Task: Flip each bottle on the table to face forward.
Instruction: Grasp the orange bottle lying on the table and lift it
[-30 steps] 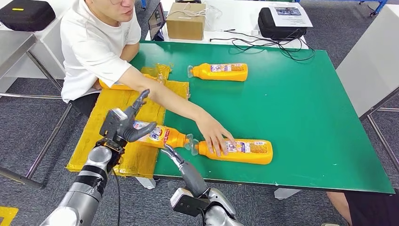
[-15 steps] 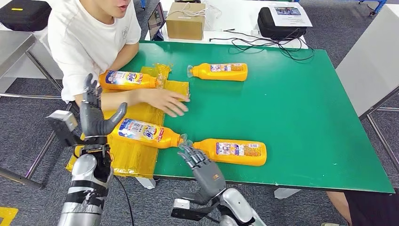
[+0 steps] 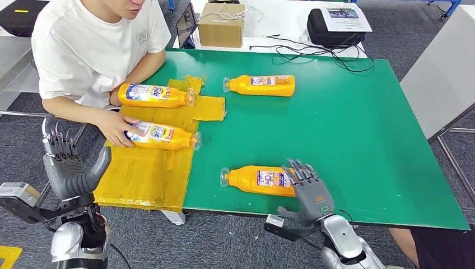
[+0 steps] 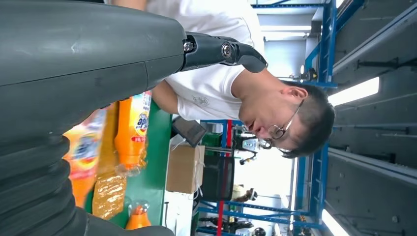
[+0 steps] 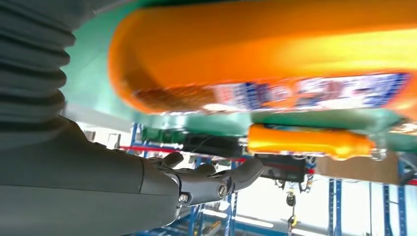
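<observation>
Several orange bottles lie on their sides. The near bottle [image 3: 263,180] rests on the green table [image 3: 347,129] with its small-print label up, close and blurred as the near bottle [image 5: 275,54] in the right wrist view. My right hand [image 3: 310,191] is open, fingers spread over that bottle's base end, holding nothing. A far bottle [image 3: 260,85] lies at the back. Two bottles with blue front labels lie on the yellow mat [image 3: 147,168]: one [image 3: 152,94] farther back, one [image 3: 161,136] under a person's hand [image 3: 115,130]. My left hand [image 3: 68,165] is open, raised off the table's left side.
A person in a white shirt [image 3: 89,50] sits at the table's left. A cardboard box [image 3: 222,24], a black case [image 3: 336,25] and cables [image 3: 313,53] lie beyond the far edge. A white surface [image 3: 442,73] stands at the right.
The person slid the front-label bottle back and left onto the mat. My left hand drew back off the table to the left. My right hand moved right to the near bottle's base end.
</observation>
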{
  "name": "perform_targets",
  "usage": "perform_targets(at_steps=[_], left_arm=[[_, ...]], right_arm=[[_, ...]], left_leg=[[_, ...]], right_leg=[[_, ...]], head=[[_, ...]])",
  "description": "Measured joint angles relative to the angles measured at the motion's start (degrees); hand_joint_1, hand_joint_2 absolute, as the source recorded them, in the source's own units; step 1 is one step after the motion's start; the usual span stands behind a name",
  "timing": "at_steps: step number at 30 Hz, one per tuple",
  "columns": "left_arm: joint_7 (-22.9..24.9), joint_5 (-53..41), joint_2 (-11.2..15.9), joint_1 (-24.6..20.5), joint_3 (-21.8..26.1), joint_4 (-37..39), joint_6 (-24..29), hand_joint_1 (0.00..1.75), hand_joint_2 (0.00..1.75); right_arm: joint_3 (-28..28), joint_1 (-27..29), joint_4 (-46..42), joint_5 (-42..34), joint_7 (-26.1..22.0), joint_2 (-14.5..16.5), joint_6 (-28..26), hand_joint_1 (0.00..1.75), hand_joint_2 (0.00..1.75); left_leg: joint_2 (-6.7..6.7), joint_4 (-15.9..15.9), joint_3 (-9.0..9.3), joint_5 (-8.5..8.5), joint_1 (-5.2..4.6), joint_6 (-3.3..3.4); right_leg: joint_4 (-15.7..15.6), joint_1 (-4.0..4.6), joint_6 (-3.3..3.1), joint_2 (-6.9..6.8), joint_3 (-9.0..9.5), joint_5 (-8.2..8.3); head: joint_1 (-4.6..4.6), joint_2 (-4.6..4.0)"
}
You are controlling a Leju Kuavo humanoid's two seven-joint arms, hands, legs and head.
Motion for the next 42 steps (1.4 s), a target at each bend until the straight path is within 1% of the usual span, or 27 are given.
perform_targets(at_steps=[5,9,12,17,22,26,27,31,33,35,42], left_arm=[[-0.19,0.02,-0.21,0.99,0.48,-1.15,-0.01,0.00,1.75],[0.03,-0.33,-0.46,1.07,0.55,-1.23,-0.42,0.00,1.75],[0.40,-0.83,-0.53,0.43,0.17,-0.76,-0.59,0.00,1.75],[1.33,-1.07,-0.54,-2.20,-1.05,1.77,-0.58,0.00,1.75],[1.78,-2.02,-0.46,-4.09,-2.21,4.22,-0.01,0.00,1.75],[1.86,-2.21,-0.29,-4.83,-2.79,5.60,0.31,0.00,1.75],[1.87,-2.25,-0.25,-4.92,-2.86,5.84,0.38,0.00,1.75],[1.98,-2.73,-0.06,-5.02,-2.88,6.55,0.55,0.00,1.75],[2.04,-2.88,0.02,-5.03,-2.86,6.90,0.55,0.00,1.75],[2.09,-2.93,0.07,-5.03,-2.86,7.19,0.55,0.00,1.75],[2.13,-2.99,0.23,-5.03,-2.84,7.73,0.55,0.00,1.75]], right_arm=[[-0.82,-0.48,-0.28,-0.12,1.26,-0.81,2.48,0.00,1.75],[-1.08,-4.32,2.33,-2.42,1.19,-0.37,5.98,0.00,1.75],[-1.15,-8.68,7.18,-5.32,-0.38,1.06,7.56,0.00,1.75],[-1.14,-15.31,16.95,-9.71,-3.40,4.90,8.97,0.00,1.75],[-0.97,-18.92,24.25,-11.45,-4.75,8.01,9.18,0.00,1.75],[-0.35,-21.20,28.77,-11.52,-4.39,9.83,10.33,0.00,1.75],[-0.16,-21.88,29.73,-11.55,-4.05,10.16,10.94,0.00,1.75],[1.32,-25.14,33.68,-12.48,-1.90,11.01,15.97,0.24,1.75],[2.38,-27.16,35.79,-13.13,-1.11,11.21,18.60,0.24,1.75],[3.18,-28.59,37.45,-13.47,-0.73,11.36,19.86,0.24,1.75],[4.45,-30.51,40.35,-13.58,-0.63,11.73,20.34,0.24,1.75]], left_leg=[[0.00,0.00,-0.02,0.00,-0.01,0.00],[0.01,0.00,-0.01,0.03,-0.01,0.03],[0.02,0.01,0.01,0.07,-0.01,0.07],[0.01,0.01,0.02,0.12,0.00,0.08],[0.01,0.01,-0.01,0.13,0.00,0.08],[0.02,0.01,-0.02,0.11,-0.01,0.08],[0.03,0.01,-0.01,0.11,-0.01,0.09],[0.06,0.01,0.06,0.10,-0.01,0.09],[0.10,0.01,0.15,0.11,-0.01,0.10],[0.11,0.01,0.23,0.13,-0.01,0.10],[0.10,0.01,0.28,0.16,-0.01,0.12]], right_leg=[[0.01,-0.01,0.00,0.01,0.03,0.01],[0.01,-0.01,0.01,0.01,0.02,0.01],[0.01,-0.01,0.02,0.01,0.02,0.04],[0.02,0.00,0.04,0.00,0.02,0.07],[0.04,0.00,0.04,-0.01,0.02,0.07],[0.03,-0.01,0.04,0.00,0.01,0.07],[0.03,-0.01,0.04,0.01,0.02,0.07],[0.01,-0.01,0.04,0.02,0.04,0.07],[0.01,-0.01,0.03,0.03,0.10,0.08],[0.01,0.00,0.03,0.02,0.19,0.09],[0.01,-0.01,0.05,0.01,0.27,0.11]], head=[[-0.01,0.00],[0.00,0.00],[0.00,0.00],[0.00,0.00],[0.00,0.00],[0.01,0.00],[0.01,0.00],[0.01,0.00],[0.01,0.00],[0.01,0.00],[0.01,0.00]])
